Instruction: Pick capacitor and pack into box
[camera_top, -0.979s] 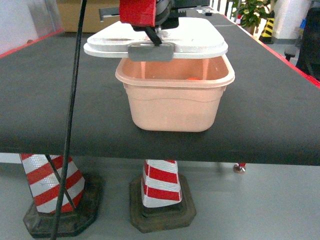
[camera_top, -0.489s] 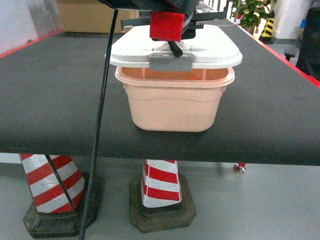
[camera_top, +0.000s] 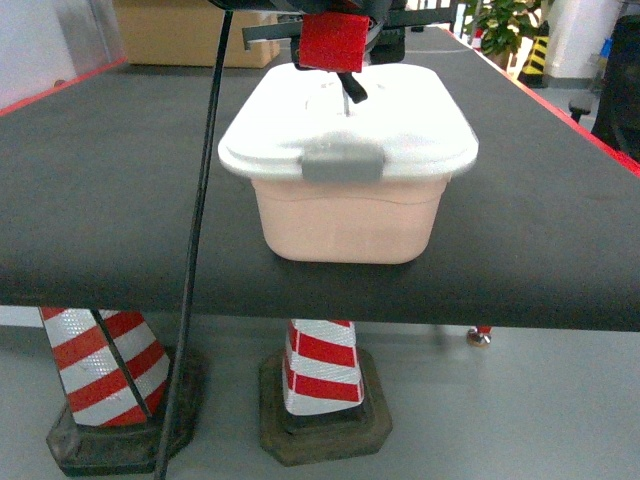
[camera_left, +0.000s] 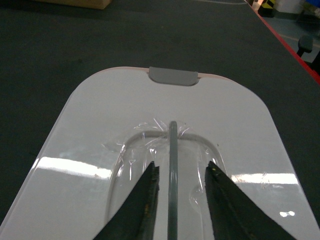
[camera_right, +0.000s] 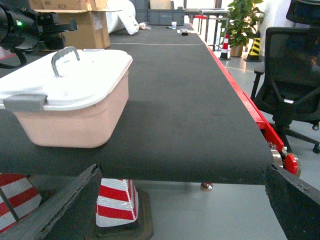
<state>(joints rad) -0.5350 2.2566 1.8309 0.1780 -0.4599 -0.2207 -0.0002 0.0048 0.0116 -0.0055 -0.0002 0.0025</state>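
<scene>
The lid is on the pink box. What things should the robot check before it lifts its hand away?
1. Lid sits flat on the box: ok, it covers the rim on every side in view.
2. Left hand is open, with fingers either side of the handle and not pinching it: ok.
3. Front clip is snapped down: cannot tell.
4. Capacitor is inside: cannot tell, the lid hides it.
5. Right hand is open and away from the box: ok.
</scene>
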